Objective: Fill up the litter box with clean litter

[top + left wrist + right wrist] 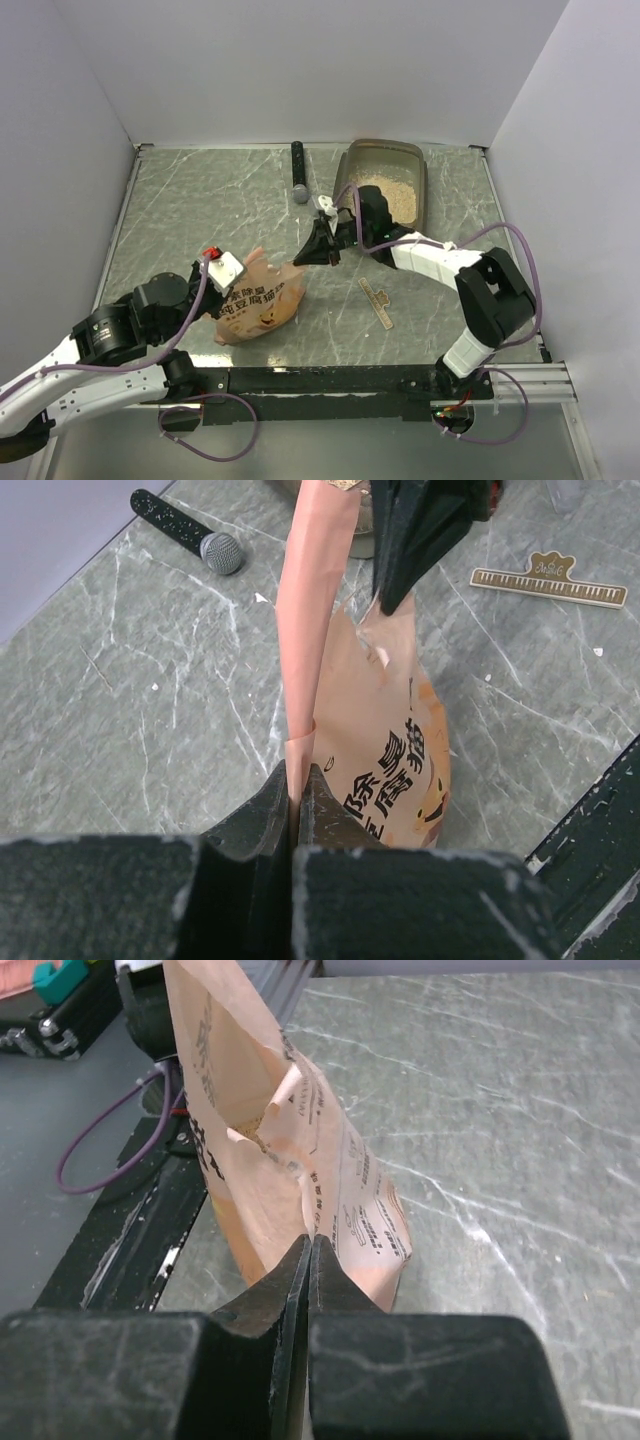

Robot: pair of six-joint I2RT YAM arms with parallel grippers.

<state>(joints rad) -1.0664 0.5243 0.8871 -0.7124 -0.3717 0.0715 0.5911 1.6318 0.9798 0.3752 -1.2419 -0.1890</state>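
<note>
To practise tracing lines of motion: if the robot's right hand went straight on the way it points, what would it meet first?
The orange-pink pouch: the right hand is shut on its edge, so it would press into the pouch body. The left hand probably lies beyond; depth is unclear.

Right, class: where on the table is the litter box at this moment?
In the top view, the litter box sits at the far edge of the table, right of centre, just right of the black microphone, with pale litter inside.
</note>
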